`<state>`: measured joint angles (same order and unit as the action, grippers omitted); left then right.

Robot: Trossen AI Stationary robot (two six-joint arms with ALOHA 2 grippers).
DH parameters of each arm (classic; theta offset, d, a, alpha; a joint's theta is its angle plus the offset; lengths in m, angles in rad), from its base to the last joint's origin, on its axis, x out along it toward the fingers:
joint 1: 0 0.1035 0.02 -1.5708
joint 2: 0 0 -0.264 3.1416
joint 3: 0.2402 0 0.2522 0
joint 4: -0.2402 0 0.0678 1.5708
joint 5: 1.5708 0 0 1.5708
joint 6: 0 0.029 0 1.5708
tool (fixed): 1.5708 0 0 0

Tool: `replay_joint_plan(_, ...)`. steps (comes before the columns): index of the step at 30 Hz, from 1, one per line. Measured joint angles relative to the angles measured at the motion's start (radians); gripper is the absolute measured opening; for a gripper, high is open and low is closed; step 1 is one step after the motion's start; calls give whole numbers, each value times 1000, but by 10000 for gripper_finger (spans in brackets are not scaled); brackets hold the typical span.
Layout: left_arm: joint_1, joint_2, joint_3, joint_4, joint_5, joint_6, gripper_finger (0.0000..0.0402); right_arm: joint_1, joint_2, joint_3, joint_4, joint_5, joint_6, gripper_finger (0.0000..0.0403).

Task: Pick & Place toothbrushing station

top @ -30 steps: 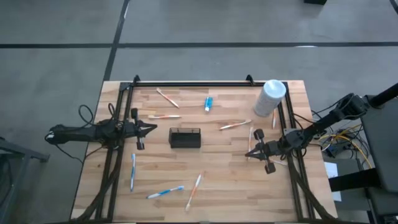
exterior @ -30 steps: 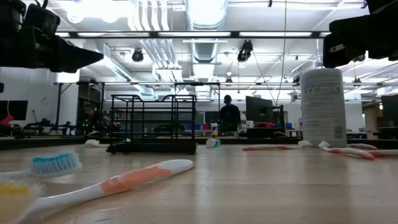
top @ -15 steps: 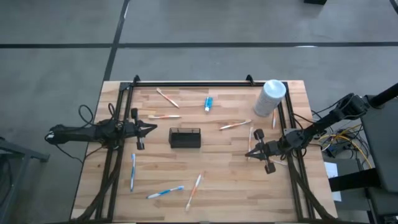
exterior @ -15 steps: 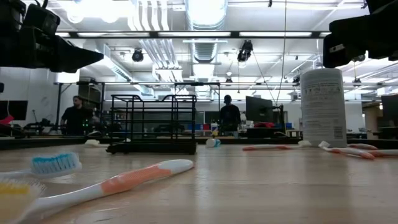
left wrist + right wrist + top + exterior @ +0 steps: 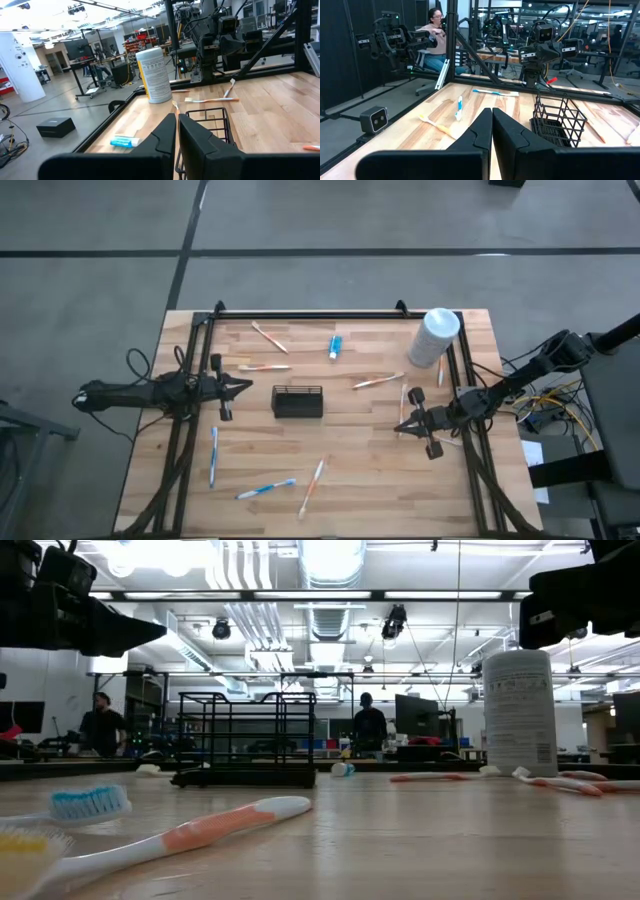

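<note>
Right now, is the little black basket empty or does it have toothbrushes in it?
Empty. From above, the basket shows only its dark, empty inside through its open top, and the toothbrushes lie scattered on the table around it.

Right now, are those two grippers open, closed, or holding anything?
Left gripper: closed, holding nothing.
Right gripper: closed, holding nothing.

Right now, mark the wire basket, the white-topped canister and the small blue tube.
wire basket (image 5: pixel 297 401), high view, on its dark mesh body.
white-topped canister (image 5: pixel 438 328), high view, on its white lid.
small blue tube (image 5: pixel 334 346), high view, on its blue middle.
</note>
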<state>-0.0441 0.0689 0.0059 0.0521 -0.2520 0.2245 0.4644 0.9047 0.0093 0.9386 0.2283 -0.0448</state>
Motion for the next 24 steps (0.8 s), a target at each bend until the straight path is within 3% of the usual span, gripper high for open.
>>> replay_joint_plan(24,0,0,0,0,0,0,26,0,0,0,0,10,0,8)
